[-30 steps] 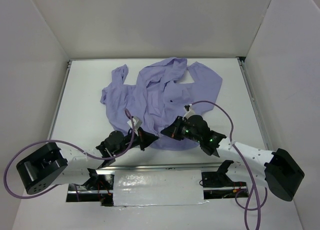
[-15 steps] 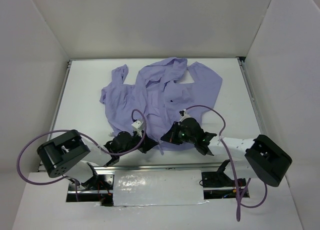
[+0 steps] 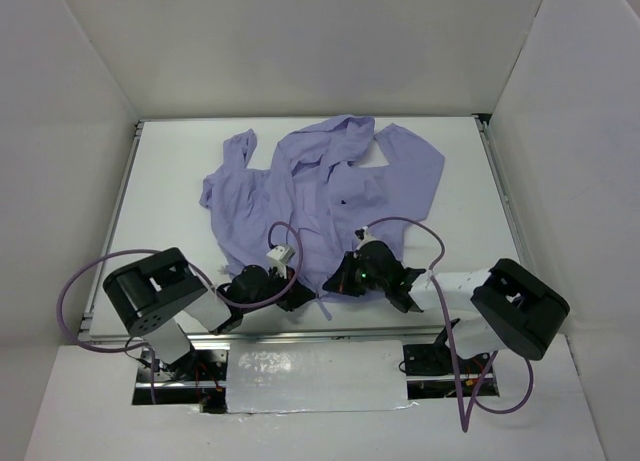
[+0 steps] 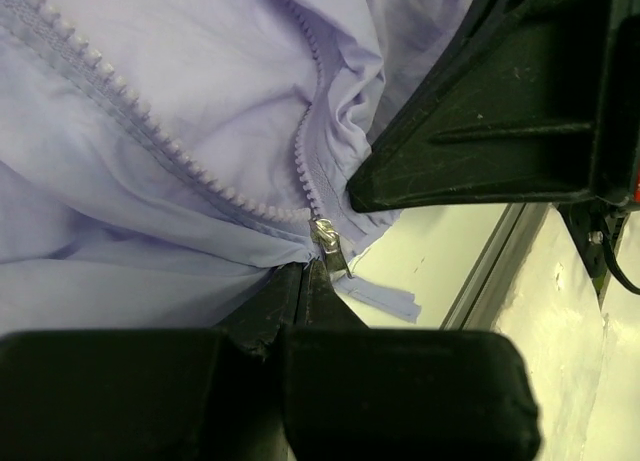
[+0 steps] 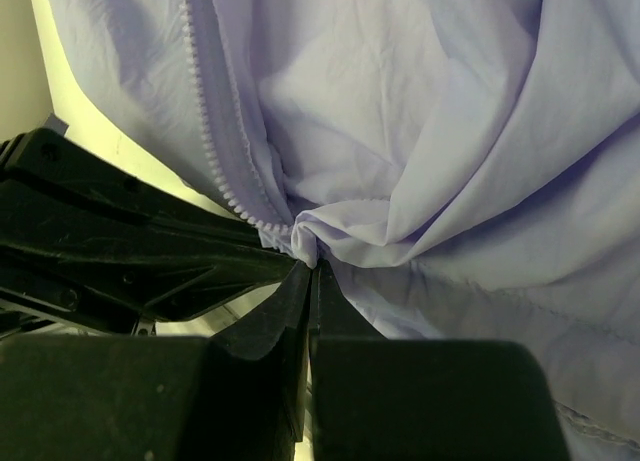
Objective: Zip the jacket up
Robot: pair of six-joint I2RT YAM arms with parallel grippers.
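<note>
Both arms are folded low at the near edge of the bench (image 3: 170,181), tips meeting at the jacket (image 3: 320,191) hem.

Left fingers (image 4: 300,293): clamped tight on the hem at the bottom of the zipper. The silver slider (image 4: 326,239) sits right at the tips; can't tell if the pull tab itself is in the grip. A loose tape end (image 4: 385,296) hangs past the hem over the bench, on the near side.

Right fingers (image 5: 300,291): clamped tight on a bunched fold of jacket fabric just beside the zipper teeth (image 5: 205,111). The left gripper body is touching or nearly touching it.

The two tooth rows run apart from the slider upward, so the front is open above that point.

The jacket lies mid-bench, front up and wrinkled, with the hem at the near edge between the two wrists. The small dark chest mark (image 3: 345,201) is right of the zipper line. Sleeves are spread out, the left sleeve (image 3: 225,176) bunched and the right sleeve (image 3: 420,161) angled to the far right. The hood (image 3: 340,141) is crumpled at the far end.
</note>
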